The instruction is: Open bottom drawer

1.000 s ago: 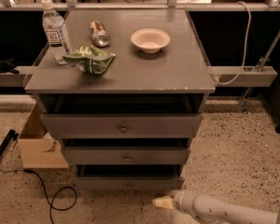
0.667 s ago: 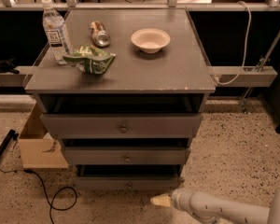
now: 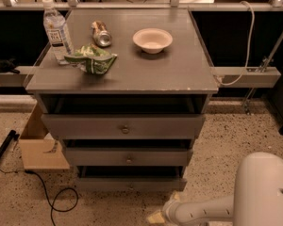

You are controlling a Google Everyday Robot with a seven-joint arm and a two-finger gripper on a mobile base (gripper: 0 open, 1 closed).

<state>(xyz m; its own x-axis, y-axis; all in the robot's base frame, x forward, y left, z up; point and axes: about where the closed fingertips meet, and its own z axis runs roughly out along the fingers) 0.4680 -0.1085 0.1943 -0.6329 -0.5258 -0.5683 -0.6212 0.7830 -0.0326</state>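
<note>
**Item: bottom drawer (image 3: 132, 183).** Lowest of three grey flat fronts in the bench (image 3: 179, 74), near the floor, at the centre of the view. It looks the narrowest and shallowest of the three. Its small round knob (image 3: 130, 188) sits mid-front and is only faintly visible. A dark gap shows above the front.

**Item: claw (image 3: 156, 216).** Pale tip at the end of the white arm (image 3: 212, 210), which comes in from the near right. It is low over the speckled floor, nearer than the bottom drawer and slightly right of its knob, apart from the front. Whether it is spread or pressed together: spread wide.

**Other drawers.** Middle drawer (image 3: 129, 157) and top drawer (image 3: 125, 126), each with a centre knob, are stacked above. They are not the target.

**On the bench top.**
- Water bottle (image 3: 56, 32), upright, far left.
- Can (image 3: 101, 33), lying on its side.
- Crumpled green bag (image 3: 92, 60), just beside the bottle.
- Pale bowl (image 3: 152, 40), right of the can.

**On the floor.** Cardboard box (image 3: 40, 147) to the left, with a black cable (image 3: 52, 197) looping near it.

**Handling note (judgement).**
- Step in hand: the approach to the knob; no contact yet.
- Bring the claw left and slightly up until it is level with the lowest knob, not the middle one.
- Close around the knob squarely, then pull straight toward the near side along the drawer's travel.
- The knob is small, so a skewed or hurried pull would probably slip off.
- Keep the arm's underside off the floor.
</note>
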